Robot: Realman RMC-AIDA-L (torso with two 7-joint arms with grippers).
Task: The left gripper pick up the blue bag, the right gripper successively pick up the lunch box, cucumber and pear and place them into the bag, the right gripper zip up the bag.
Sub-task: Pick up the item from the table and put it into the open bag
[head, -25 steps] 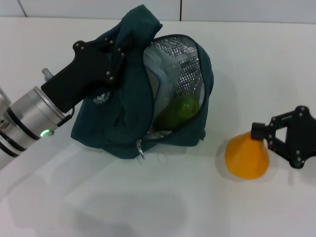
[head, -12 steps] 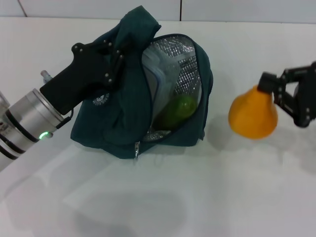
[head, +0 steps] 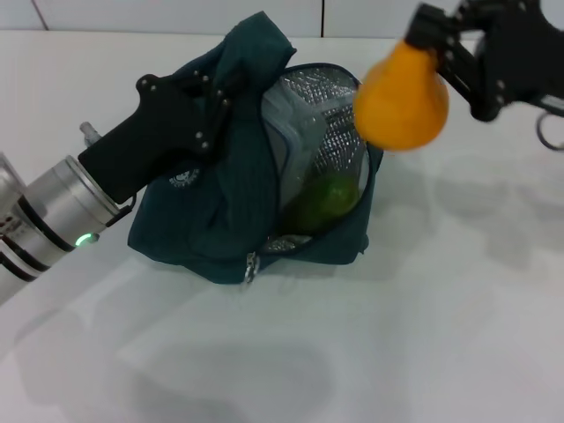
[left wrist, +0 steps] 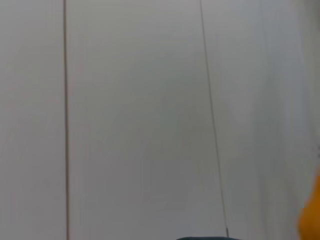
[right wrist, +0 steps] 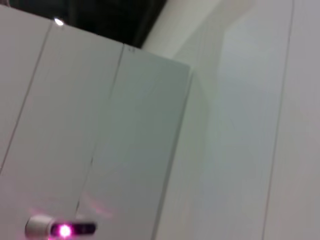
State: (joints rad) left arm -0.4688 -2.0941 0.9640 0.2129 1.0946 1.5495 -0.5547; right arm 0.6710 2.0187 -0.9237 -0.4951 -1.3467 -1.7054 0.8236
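Pear carried toward open bag

Pear (head: 401,97) is held in the air above the far right part of the worktop (head: 458,335), just beside the bag's open mouth, gripped at its narrow stem end by the right gripper (head: 434,44), fingers clamped on it. It is judged firm, smooth and rounded, so slipping is possible; the narrow neck seems the safest hold. Blue bag (head: 220,203) sits mid-worktop toward the far edge, soft and floppy, its foil-lined mouth held open by the left gripper (head: 216,97), fingers pinched on the fabric. Lunch box (head: 295,145) and cucumber (head: 322,201) are seen inside.
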